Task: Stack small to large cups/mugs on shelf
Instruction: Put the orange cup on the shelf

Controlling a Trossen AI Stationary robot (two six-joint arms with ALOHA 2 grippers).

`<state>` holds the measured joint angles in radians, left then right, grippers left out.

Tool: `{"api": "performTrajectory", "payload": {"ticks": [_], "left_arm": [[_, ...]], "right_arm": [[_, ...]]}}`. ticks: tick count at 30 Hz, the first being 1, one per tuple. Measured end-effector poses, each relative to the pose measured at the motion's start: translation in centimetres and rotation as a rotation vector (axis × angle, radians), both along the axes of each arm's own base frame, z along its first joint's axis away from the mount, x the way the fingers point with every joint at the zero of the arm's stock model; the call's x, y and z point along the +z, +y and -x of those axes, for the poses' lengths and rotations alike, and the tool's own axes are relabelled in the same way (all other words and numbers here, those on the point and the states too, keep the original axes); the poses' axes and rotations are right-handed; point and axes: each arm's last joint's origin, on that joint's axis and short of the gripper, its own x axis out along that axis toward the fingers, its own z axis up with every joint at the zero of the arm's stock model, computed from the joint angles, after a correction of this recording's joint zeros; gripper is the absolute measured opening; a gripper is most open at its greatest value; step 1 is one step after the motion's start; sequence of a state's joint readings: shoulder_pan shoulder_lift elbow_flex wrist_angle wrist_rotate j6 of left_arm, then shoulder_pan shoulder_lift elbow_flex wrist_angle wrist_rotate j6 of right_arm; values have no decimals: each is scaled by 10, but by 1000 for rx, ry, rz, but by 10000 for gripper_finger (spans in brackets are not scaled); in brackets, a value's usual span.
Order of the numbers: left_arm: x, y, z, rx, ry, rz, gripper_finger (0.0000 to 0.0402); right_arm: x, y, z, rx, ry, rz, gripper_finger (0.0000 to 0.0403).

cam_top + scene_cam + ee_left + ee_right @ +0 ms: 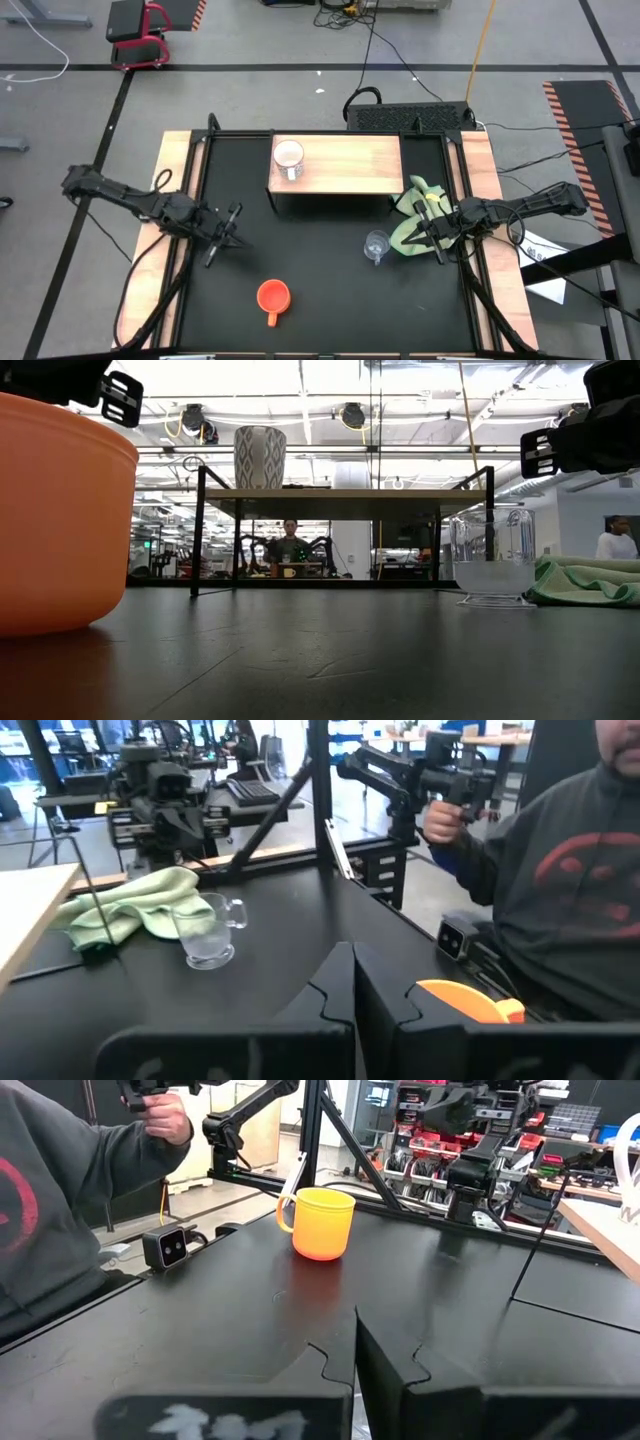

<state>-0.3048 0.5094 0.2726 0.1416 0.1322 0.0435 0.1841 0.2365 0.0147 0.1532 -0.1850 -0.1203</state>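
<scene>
The white mug (288,157) stands upright on the left end of the light-wood shelf (345,168); it also shows in the low view (260,457). The clear glass cup (376,245) stands on the black table right of centre, beside the yellow-green cloth (412,215). The orange mug (272,296) stands on the table near the front edge, handle toward the near side. My left gripper (230,228) is shut and empty above the table's left part. My right gripper (422,238) is shut and empty just right of the glass cup, over the cloth's edge.
A person in a grey sweater (565,870) sits at the table's near side, holding a hand-held controller (450,785). The shelf's black legs (198,530) stand on the table. Pale wooden strips (170,200) run along both table sides. Bare black table lies between the cups.
</scene>
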Motion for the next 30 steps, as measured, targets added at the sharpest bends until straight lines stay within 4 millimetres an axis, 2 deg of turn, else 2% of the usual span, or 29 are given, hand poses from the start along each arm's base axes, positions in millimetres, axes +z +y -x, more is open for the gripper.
{"api": "performTrajectory", "payload": {"ticks": [13, 21, 30], "left_arm": [[-5, -27, -3, 33, 17, -6, 0], [17, -45, -14, -11, -2, -63, 0], [35, -62, -33, 14, 137, -152, 0]], "right_arm": [[0, 0, 0, 0, -3, -3, 0], [0, 0, 0, 0, -4, -1, 0], [0, 0, 0, 0, -4, -1, 0]]}}
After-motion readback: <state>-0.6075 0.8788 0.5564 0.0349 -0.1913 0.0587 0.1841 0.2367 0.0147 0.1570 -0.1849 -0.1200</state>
